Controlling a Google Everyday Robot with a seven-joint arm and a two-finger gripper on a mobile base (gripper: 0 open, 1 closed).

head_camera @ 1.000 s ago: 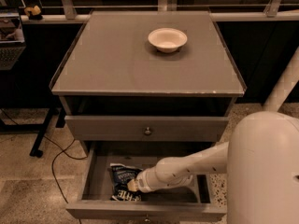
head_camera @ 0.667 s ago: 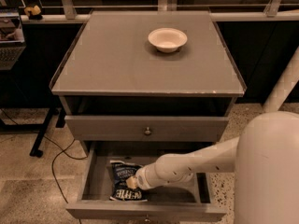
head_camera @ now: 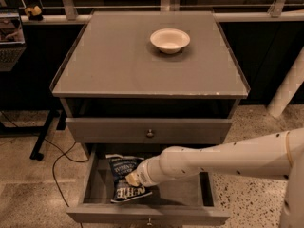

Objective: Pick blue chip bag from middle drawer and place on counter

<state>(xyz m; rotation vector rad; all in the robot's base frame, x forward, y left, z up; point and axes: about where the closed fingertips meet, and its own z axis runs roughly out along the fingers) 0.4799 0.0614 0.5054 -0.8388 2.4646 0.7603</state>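
Observation:
The blue chip bag (head_camera: 122, 168), dark navy with white lettering, is being lifted from the left half of the open middle drawer (head_camera: 183, 193), the lowest drawer of the cabinet. My gripper (head_camera: 129, 178) reaches down into the drawer from the right on a white arm (head_camera: 213, 159). Its tip grips the middle of the bag and hides part of it. The counter (head_camera: 123, 65) is the flat grey cabinet top above, with a pale chipped front edge.
A white bowl (head_camera: 170, 40) stands at the back middle of the counter. A shut grey drawer front with a round knob (head_camera: 149, 133) sits just above the open drawer. A black table leg and cable (head_camera: 45, 141) stand on the speckled floor at left.
My gripper has moved up, lifting the bag. My white arm shoulder has shifted right, towards the frame's edge. The bag looks slightly larger under the tip.

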